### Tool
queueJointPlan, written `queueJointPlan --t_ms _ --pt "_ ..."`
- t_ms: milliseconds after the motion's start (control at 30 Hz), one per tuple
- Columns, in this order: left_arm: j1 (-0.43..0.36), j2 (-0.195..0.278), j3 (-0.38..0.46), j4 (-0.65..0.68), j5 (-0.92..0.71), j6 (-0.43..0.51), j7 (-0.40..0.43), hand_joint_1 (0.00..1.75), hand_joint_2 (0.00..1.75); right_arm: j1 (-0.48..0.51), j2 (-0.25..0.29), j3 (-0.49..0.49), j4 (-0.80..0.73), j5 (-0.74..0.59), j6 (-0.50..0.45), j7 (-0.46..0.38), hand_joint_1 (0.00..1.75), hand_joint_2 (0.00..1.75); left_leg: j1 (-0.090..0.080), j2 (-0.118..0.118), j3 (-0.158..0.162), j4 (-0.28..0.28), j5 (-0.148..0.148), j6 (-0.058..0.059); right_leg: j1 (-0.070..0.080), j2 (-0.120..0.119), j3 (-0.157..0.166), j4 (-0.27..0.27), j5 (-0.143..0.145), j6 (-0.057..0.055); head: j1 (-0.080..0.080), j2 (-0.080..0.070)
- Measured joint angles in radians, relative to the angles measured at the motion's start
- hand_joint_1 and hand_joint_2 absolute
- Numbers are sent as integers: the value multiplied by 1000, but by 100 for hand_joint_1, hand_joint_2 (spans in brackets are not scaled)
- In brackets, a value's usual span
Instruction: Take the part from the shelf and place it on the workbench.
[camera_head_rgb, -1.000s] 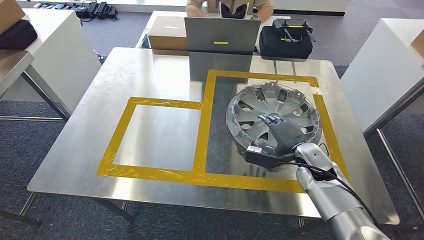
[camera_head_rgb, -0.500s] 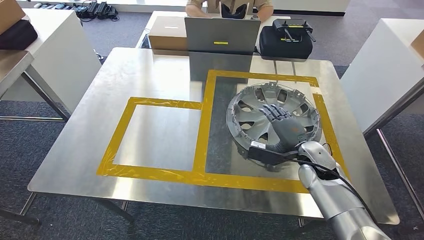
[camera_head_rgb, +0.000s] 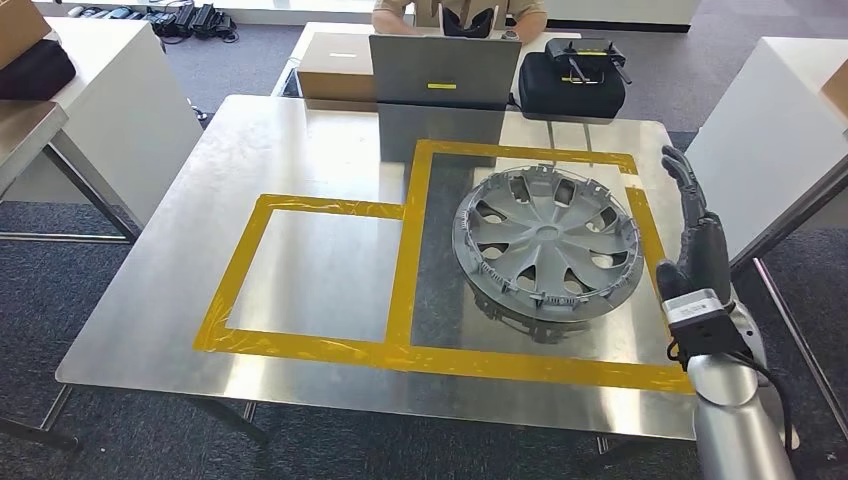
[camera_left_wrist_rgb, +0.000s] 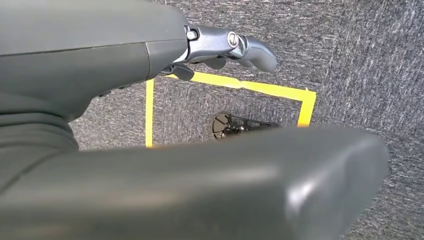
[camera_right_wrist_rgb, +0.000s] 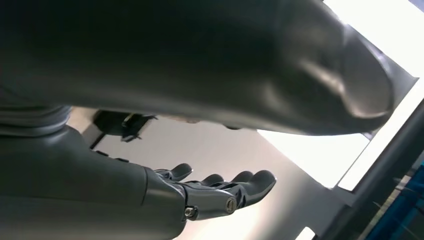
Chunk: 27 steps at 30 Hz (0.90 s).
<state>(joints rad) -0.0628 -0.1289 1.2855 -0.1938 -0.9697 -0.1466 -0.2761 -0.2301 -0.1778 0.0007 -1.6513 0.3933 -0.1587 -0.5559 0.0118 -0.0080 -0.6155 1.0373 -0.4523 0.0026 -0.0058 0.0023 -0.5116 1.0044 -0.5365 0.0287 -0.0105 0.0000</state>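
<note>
The part is a silver-grey wheel cover (camera_head_rgb: 547, 244). It lies flat on the steel workbench (camera_head_rgb: 300, 140), inside the larger yellow-taped rectangle (camera_head_rgb: 417, 250). My right hand (camera_head_rgb: 695, 250) is raised over the bench's right edge, clear of the cover, with its fingers stretched out and nothing in it. In the right wrist view the right hand's fingers (camera_right_wrist_rgb: 220, 187) are extended against the ceiling and its lights. My left hand (camera_left_wrist_rgb: 227, 47) hangs above grey carpet with its fingers apart, holding nothing.
A smaller yellow-taped square (camera_head_rgb: 305, 270) marks the bench's left half. A grey panel (camera_head_rgb: 444, 70), a cardboard box (camera_head_rgb: 335, 65) and a black case (camera_head_rgb: 572, 80) stand along the far edge, with a person seated behind. White tables (camera_head_rgb: 775, 130) flank both sides. Yellow floor tape (camera_left_wrist_rgb: 240, 86) lies below my left hand.
My right hand lay on the wheel cover's hub a second ago. It has lifted off and swung right to the bench's edge, leaving the cover lying in the taped rectangle.
</note>
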Motion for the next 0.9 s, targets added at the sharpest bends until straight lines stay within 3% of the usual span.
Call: queueJointPlan --t_ms 300,500,567,633,667,700,733,800,867,900 --pt "-4 6 12 -1 4 7 4 0 0 156 14 -126 -258 -152 83 -92 0 0 -8 0 0 2 -4 5 -6 0 1 -2 0 3 0 0" --pt "-7 12 13 -3 4 8 3 0 0 230 41 -129 -351 -144 86 -124 0 0 -8 3 5 -8 2 23 -12 1 3 3 -7 19 0 0" --pt "-8 12 13 -4 4 8 2 0 0 246 49 -129 -371 -143 88 -135 0 0 -2 6 9 -19 9 31 -13 1 -23 67 -54 23 5 0" --pt "-8 12 13 -4 4 9 2 0 0 261 56 -129 -381 -143 91 -139 0 0 -2 8 7 -21 11 32 -14 1 -81 194 -121 27 9 0" --pt "-8 12 13 -5 4 9 2 0 0 269 60 -129 -384 -143 91 -140 0 0 -2 9 5 -20 12 31 -15 1 -104 246 -139 29 10 0" --pt "-8 12 13 -5 3 10 2 0 0 276 63 -129 -387 -144 92 -140 0 0 -1 9 3 -19 13 29 -17 1 -112 268 -138 31 10 0" --pt "-8 12 13 -5 3 10 3 0 0 282 65 -128 -390 -147 93 -140 0 0 1 10 1 -17 15 27 -19 0 -101 250 -117 32 11 0" --pt "-8 12 13 -5 0 11 3 0 0 289 66 -128 -398 -155 96 -140 0 0 5 9 -6 -11 19 18 -24 -1 -34 122 -56 36 13 0" --pt "-9 14 13 -7 -6 12 4 0 0 298 66 -130 -407 -171 100 -140 0 0 6 6 -11 -4 25 4 -22 3 13 29 -17 26 14 0" --pt "-10 16 13 -8 -9 13 5 0 0 304 66 -131 -412 -179 101 -140 0 0 5 4 -12 -4 29 -5 -19 5 16 16 -14 16 14 0"
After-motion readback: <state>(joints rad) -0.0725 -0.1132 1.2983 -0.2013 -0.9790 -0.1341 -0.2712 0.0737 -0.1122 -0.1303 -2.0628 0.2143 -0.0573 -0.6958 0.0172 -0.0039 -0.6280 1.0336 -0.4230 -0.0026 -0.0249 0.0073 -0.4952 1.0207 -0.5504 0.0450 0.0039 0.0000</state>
